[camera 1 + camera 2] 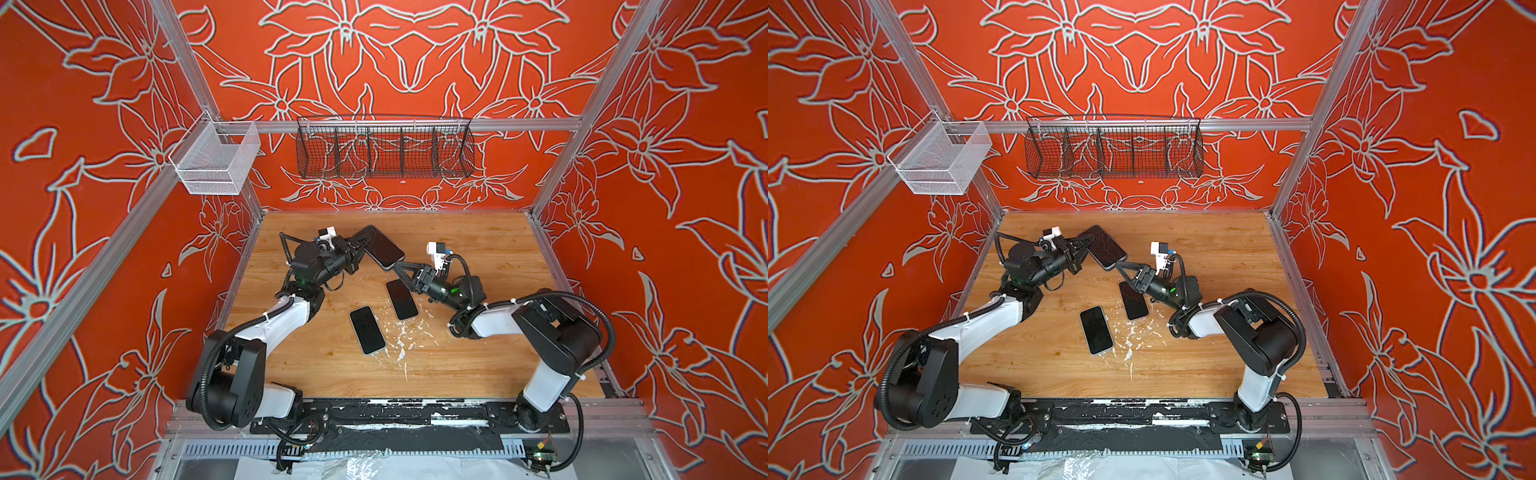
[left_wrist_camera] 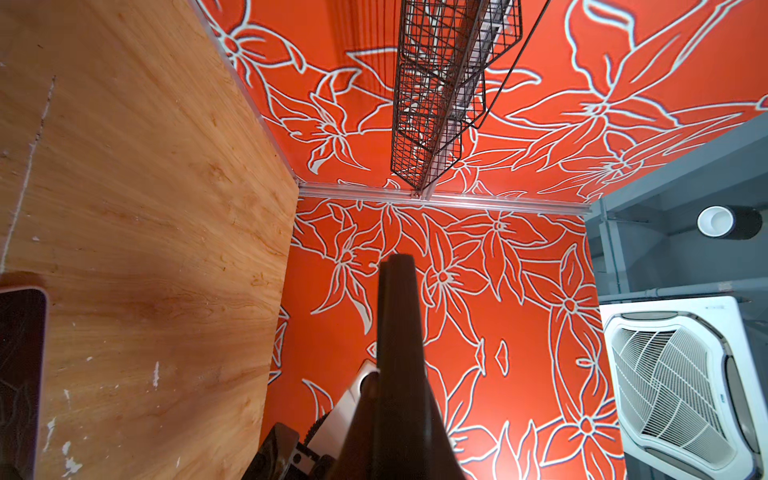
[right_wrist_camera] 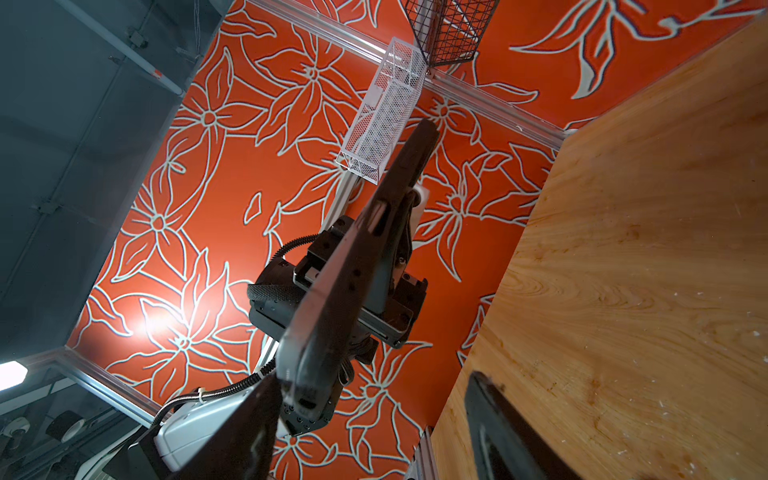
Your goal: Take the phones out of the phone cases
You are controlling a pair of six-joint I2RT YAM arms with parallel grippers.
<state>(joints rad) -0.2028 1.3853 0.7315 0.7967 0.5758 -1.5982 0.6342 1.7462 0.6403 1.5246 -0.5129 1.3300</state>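
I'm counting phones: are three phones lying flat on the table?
No: one phone and another phone lie flat on the table; a third phone is held up by the left gripper.

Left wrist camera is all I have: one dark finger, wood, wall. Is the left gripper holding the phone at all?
Observer: Yes. In a top view the left gripper is shut on the far end of the raised phone, which is held clear of the table.
Operator: And the right gripper?
Observer: The right gripper is open at the phone's near corner. In the right wrist view its fingers stand apart on either side of that end.
Operator: What is lying below?
Observer: Two more phones lie flat on the wood: the front phone and the rear phone, which sits beside the right gripper.
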